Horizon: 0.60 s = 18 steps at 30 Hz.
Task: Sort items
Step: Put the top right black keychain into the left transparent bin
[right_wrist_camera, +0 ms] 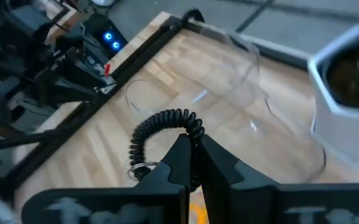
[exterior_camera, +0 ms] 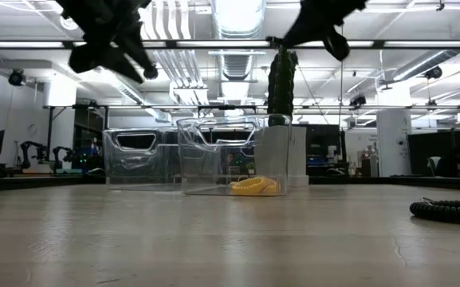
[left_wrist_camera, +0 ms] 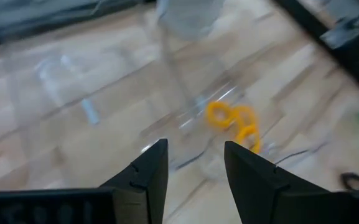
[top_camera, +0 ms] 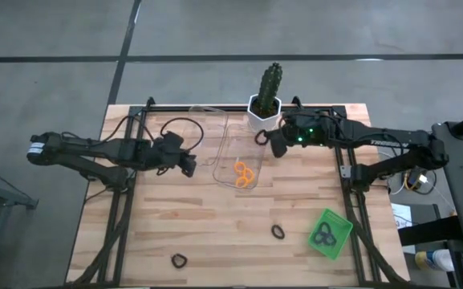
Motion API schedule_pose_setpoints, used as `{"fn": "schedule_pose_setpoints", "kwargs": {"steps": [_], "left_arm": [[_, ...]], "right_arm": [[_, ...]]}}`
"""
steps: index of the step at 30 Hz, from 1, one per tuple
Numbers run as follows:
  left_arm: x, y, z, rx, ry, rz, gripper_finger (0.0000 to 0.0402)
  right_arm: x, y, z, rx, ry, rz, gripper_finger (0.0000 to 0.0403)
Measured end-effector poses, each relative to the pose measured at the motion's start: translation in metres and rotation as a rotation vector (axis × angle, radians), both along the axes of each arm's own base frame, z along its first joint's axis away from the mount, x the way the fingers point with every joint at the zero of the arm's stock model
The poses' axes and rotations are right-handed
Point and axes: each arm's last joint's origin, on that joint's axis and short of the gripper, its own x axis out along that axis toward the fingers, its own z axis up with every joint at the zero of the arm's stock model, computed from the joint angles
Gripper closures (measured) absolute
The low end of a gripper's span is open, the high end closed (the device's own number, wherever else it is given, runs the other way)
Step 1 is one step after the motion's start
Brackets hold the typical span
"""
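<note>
My right gripper (right_wrist_camera: 190, 149) is shut on a black coiled hair tie (right_wrist_camera: 167, 127) and hovers over the far end of the clear trays, beside the cactus pot (top_camera: 264, 114). My left gripper (left_wrist_camera: 195, 163) is open in the air at the near left side of the clear trays (top_camera: 229, 148). Orange ties (top_camera: 245, 172) lie on the floor of the right-hand clear tray and show as orange ties (left_wrist_camera: 232, 121) ahead of the left fingers. Black ties (top_camera: 324, 235) lie in the green tray (top_camera: 339, 227). One black tie (top_camera: 278, 232) and another black tie (top_camera: 179, 260) lie flat on the table. My right gripper pinches the black coiled tie between its two fingertips at one spot on the loop (right_wrist_camera: 191, 127). The tie is lifted clear of the table and trays, and the rest of the loop (right_wrist_camera: 143, 140) sticks out free beyond the fingertips.
The cactus (top_camera: 270, 83) in its white pot stands at the table's far edge, just behind my right gripper. Two clear trays (exterior_camera: 214, 151) stand side by side at mid-table. The green tray sits near the right front corner. Bare wood (top_camera: 215, 233) lies toward the near edge.
</note>
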Motion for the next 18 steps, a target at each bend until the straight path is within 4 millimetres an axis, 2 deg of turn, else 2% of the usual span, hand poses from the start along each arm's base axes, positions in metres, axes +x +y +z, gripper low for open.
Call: {"fn": "schedule_pose_setpoints", "kwargs": {"steps": [5,14,18], "left_arm": [[0.009,-0.001,0.011,0.07,-0.109,-0.072,0.0252],[0.021,-0.004,0.031,0.163,-0.29,-0.228,0.0252],[0.021,-0.005,0.034,0.158,-0.316,-0.283,0.0252]], "right_arm": [[0.036,0.006,0.002,-0.157,0.084,0.017,0.039],[0.119,0.008,-0.003,-0.342,0.197,0.134,0.039],[0.14,0.007,0.0,-0.385,0.221,0.168,0.039]]}}
